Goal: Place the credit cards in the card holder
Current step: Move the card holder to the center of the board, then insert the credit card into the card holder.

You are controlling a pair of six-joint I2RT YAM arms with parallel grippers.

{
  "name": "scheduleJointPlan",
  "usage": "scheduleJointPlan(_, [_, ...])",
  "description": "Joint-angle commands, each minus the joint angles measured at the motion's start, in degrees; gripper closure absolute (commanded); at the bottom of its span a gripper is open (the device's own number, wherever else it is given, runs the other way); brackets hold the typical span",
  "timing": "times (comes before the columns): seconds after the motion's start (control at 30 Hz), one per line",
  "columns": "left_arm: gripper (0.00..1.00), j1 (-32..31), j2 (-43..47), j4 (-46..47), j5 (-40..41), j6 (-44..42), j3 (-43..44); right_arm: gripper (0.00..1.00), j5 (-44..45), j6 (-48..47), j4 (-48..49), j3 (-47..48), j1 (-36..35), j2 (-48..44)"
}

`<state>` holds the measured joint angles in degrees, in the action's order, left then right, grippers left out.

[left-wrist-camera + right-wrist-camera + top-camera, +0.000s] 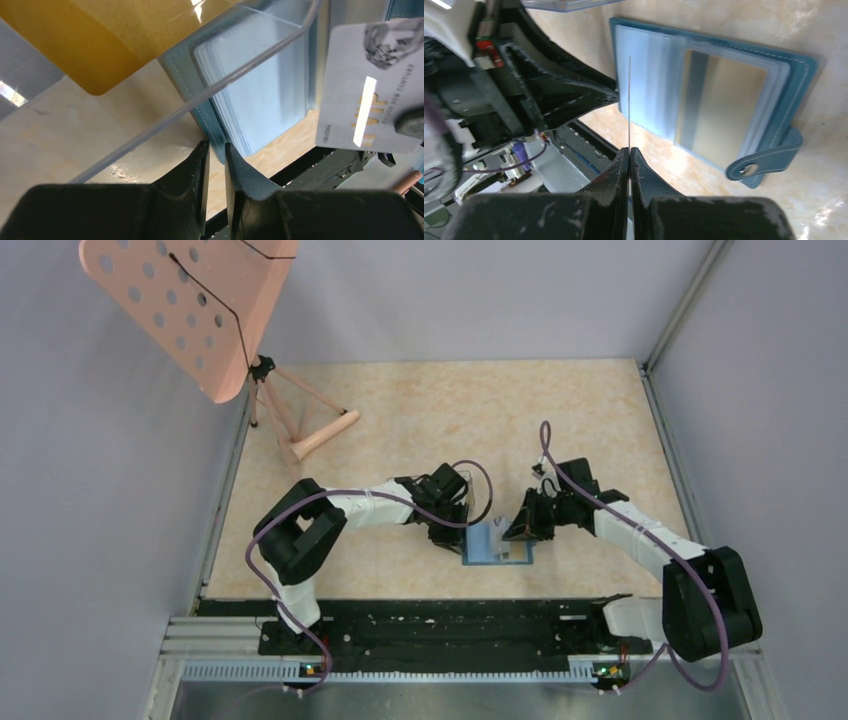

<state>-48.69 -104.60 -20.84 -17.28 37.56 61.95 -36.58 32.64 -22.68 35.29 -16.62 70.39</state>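
While my right tool point(629, 151) pinches a grey card point(360, 90) over the open wallet point(719, 100), next: lower it into a pocket; left tool point(215, 150) grip unclear.

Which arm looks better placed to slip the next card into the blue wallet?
Right. The right claw pinches a whitish card edge-on at the open card holder; the left claw sits by the holder's edge with no card.

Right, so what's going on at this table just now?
The right arm's fingers pinch a whitish card over the open card holder, which lies flat on the table. The left arm's fingers are slightly open at the holder's edge. The card is not yet in a pocket. An orange-yellow card sits close by.
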Motion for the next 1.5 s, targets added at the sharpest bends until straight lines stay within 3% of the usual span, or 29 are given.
scheduleJointPlan(0.0, [0.77, 0.2, -1.7, -2.1, 0.3, -0.6, 0.8, 1.00, 2.7, -4.5, 0.0, 0.4, 1.4, 2.4])
scheduleJointPlan(1.13, [0.80, 0.2, -3.4, -3.1, 0.2, -1.1, 1.8, 1.00, -6.0, -6.4, 10.5, -5.4, 3.1, 12.8])
scheduleJointPlan(1.47, [0.81, 0.2, -4.1, -3.4, 0.1, -1.2, 2.3, 1.00, 0.5, -14.0, 0.3, 3.9, 3.1, 14.1])
